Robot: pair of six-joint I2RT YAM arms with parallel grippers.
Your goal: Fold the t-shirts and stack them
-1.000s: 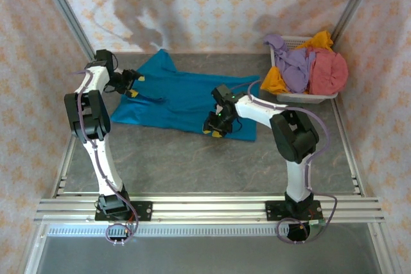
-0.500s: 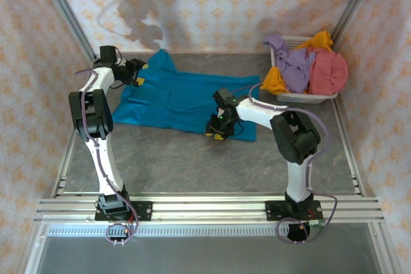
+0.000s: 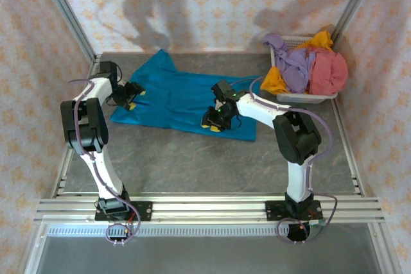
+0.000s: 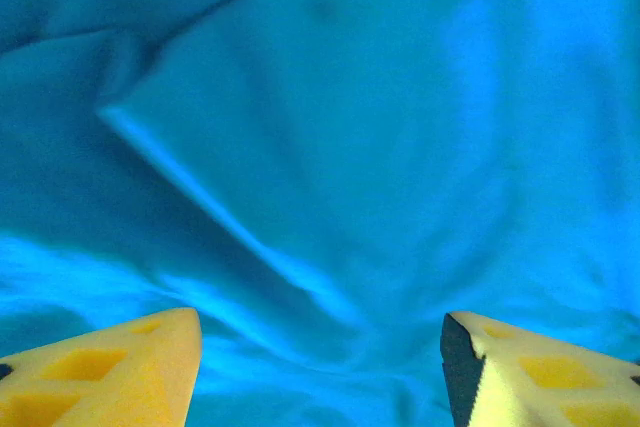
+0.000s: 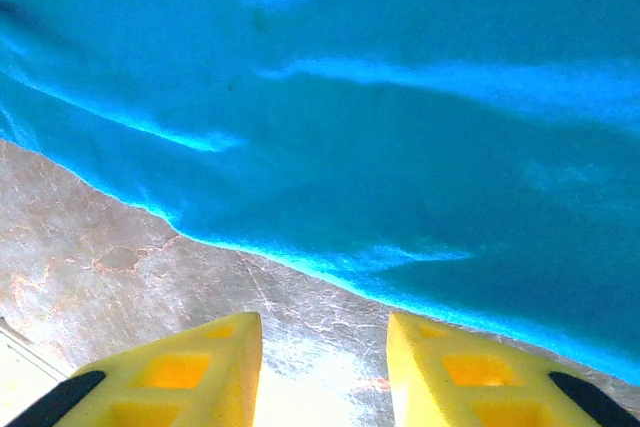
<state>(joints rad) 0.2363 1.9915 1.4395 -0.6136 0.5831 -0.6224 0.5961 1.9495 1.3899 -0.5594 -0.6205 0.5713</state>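
Observation:
The teal-blue t-shirt (image 3: 180,94) lies spread and rumpled on the grey table (image 3: 192,158). My left gripper (image 3: 133,91) hovers over the shirt's left edge. In the left wrist view its jaws (image 4: 320,372) stand open above creased teal cloth (image 4: 400,147), with nothing between them. My right gripper (image 3: 211,124) is at the shirt's near hem. In the right wrist view it (image 5: 325,372) is open over bare table, just short of the hem (image 5: 300,267). More t-shirts, purple (image 3: 292,68), orange-yellow (image 3: 275,81) and dusty red (image 3: 329,72), are heaped at the back right.
The heaped shirts lie in a white plastic basket (image 3: 305,98) against the right wall. Patterned walls and metal posts close in the table on three sides. An aluminium rail (image 3: 205,208) with both arm bases runs along the near edge.
My left gripper swung out to the shirt's back-left corner, then came back toward me along the left edge. The right gripper edged slightly further onto the near hem.

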